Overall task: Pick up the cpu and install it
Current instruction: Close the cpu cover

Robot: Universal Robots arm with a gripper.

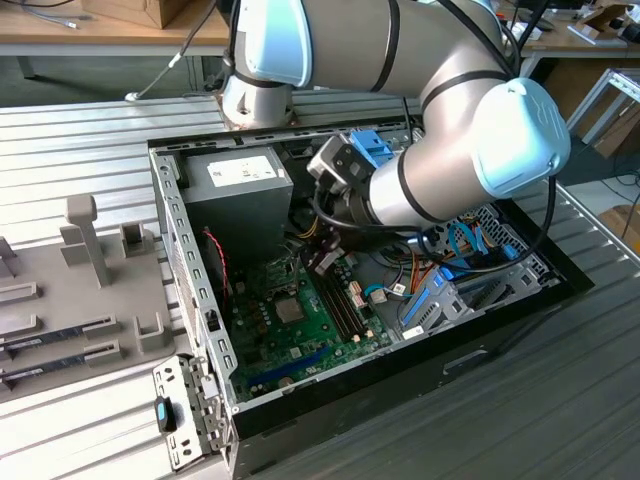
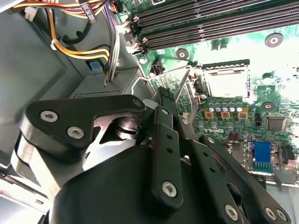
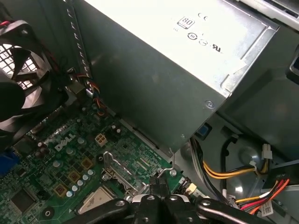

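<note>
One arm reaches into open case [image 1: 190,300]; gripper [image 1: 322,258] low over motherboard [image 1: 300,330], beside power supply [image 1: 240,195]; cpu [image 1: 289,309] seated in socket near gripper. Second wrist view: gripper [image 2: 163,95] closed, gripping nothing; cpu [image 2: 227,83] in socket, lever [image 2: 183,86] raised beside it. First wrist view: gripper [image 3: 156,191] below power supply [image 3: 163,65]; fan [image 3: 18,79] at board edge.

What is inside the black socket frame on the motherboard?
In the second wrist view the socket frame holds the cpu, its silvery top bright with glare. What lies beneath the chip is covered.
</note>
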